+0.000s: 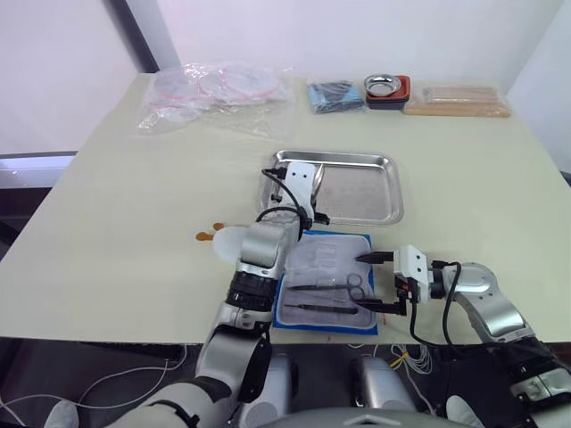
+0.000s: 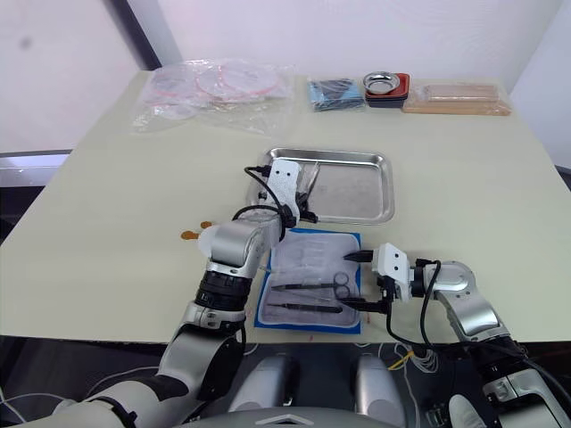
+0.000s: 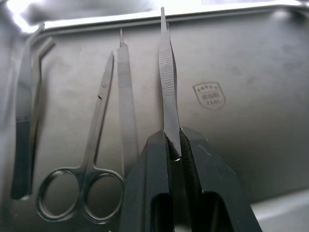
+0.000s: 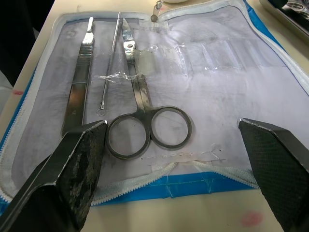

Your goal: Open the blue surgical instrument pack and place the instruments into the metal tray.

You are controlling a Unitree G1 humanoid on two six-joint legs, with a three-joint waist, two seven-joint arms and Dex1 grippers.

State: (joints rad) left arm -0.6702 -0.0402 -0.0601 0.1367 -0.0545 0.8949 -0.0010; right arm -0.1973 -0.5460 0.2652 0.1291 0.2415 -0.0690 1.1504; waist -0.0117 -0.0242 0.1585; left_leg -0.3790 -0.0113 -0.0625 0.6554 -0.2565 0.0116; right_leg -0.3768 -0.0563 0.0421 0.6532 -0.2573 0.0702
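Left gripper [image 3: 175, 145] fingers clamp slim, stiff, slippery steel tweezers [image 3: 167, 82] over the shallow stainless-steel tray [image 1: 379, 192], while right gripper [image 4: 174, 145] fingers spread above ring-handled scissors [image 4: 145, 118] in the open bright blue fabric pack [image 1: 326, 281] — best pinched mid-shank.

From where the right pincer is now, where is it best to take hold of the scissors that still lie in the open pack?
Probably at the shanks just past the ring handles of the scissors, coming from above. They lie flat on the pack's lining, and the open right pincer already faces the rings.
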